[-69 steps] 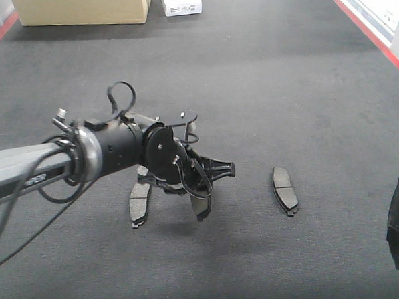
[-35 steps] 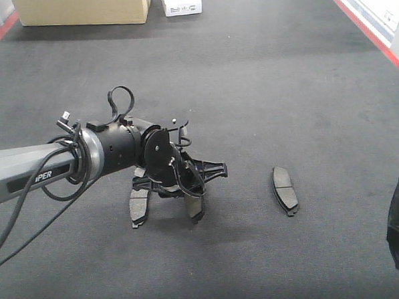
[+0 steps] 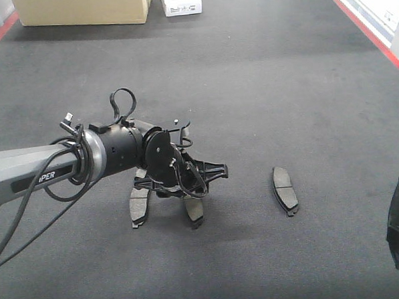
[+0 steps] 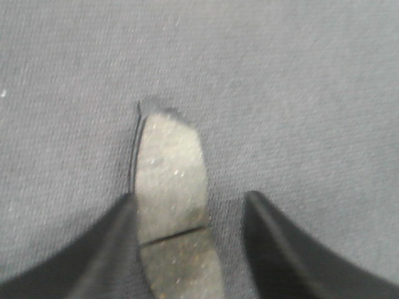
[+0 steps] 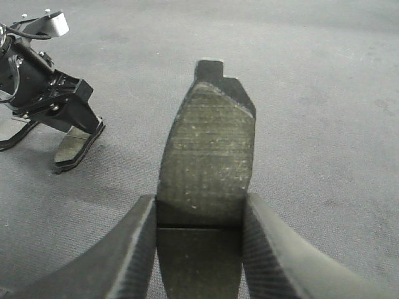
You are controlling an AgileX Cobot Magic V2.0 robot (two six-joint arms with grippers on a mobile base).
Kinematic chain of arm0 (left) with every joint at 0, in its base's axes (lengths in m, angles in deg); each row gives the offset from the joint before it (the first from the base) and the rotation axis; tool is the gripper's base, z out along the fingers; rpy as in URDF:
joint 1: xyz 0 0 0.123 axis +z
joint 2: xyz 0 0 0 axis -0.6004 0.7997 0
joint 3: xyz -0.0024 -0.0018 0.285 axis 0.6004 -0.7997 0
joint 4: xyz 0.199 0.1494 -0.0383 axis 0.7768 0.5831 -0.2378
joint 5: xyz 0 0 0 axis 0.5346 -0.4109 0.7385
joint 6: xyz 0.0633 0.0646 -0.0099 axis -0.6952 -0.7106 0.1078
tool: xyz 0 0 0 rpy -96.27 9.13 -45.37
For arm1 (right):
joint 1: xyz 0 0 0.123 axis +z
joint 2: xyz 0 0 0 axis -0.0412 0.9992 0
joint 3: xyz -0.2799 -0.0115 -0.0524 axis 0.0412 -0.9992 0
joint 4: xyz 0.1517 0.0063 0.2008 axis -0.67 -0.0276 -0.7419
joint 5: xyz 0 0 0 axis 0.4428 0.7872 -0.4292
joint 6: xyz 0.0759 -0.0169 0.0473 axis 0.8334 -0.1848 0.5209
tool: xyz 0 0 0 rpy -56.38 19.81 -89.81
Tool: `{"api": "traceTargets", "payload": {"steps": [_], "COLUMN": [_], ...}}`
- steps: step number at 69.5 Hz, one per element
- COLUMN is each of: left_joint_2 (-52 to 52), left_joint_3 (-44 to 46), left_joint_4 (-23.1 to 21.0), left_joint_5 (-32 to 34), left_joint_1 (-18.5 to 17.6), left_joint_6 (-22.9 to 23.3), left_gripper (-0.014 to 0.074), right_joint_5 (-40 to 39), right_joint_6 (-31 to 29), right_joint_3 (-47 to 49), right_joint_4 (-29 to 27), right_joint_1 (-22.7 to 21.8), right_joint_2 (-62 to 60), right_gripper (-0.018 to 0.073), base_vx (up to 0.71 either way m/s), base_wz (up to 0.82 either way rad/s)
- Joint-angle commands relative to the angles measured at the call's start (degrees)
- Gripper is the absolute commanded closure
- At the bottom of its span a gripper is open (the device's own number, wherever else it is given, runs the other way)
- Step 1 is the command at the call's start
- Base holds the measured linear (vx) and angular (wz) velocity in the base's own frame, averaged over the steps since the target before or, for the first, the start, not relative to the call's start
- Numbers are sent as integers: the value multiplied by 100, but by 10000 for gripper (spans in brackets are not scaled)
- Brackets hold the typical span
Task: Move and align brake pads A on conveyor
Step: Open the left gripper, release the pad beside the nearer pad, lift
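My left gripper (image 3: 191,190), jaws apart, straddles a pad (image 3: 194,210) mid-belt (image 3: 262,72); the right (image 5: 199,249) clamps another; withdrawing could, I judge, nudge it askew, since contact looks unclear.

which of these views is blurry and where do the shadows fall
Left wrist view: softest, the brake pad and the fingers smeared at the edges. Right wrist view: sharp on its held pad, the conveyor weave crisp nearby, softer far off. Front view: fairly clear, even light, a soft shadow on the belt below the left gripper; bright washed-out strip at the upper right.
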Motion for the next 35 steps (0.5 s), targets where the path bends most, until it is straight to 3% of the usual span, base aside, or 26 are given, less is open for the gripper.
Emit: {"api": "traceTargets", "payload": {"steps": [1, 9, 22, 35], "left_joint_2": [-374, -538, -1109, -1804], "left_joint_3": [175, 170, 170, 170], "left_joint_4": [-33, 107, 949, 1634], "left_joint_5": [315, 443, 423, 353], "left_joint_1": [-6, -73, -335, -559], "left_joint_6": [-75, -290, -233, -90], "left_gripper": [143, 144, 174, 259], "right_joint_5": [-548, -548, -548, -548], "right_joint_6": [-5, -5, -5, -5], "right_joint_3": [189, 189, 189, 189], "right_joint_4": [39, 39, 39, 39], "right_joint_1": [-16, -16, -16, -16], "right_joint_2": [45, 45, 45, 45], "right_gripper": [562, 562, 562, 562], "base_vx": [0, 0, 0, 0], "base_wz": [0, 0, 0, 0]}}
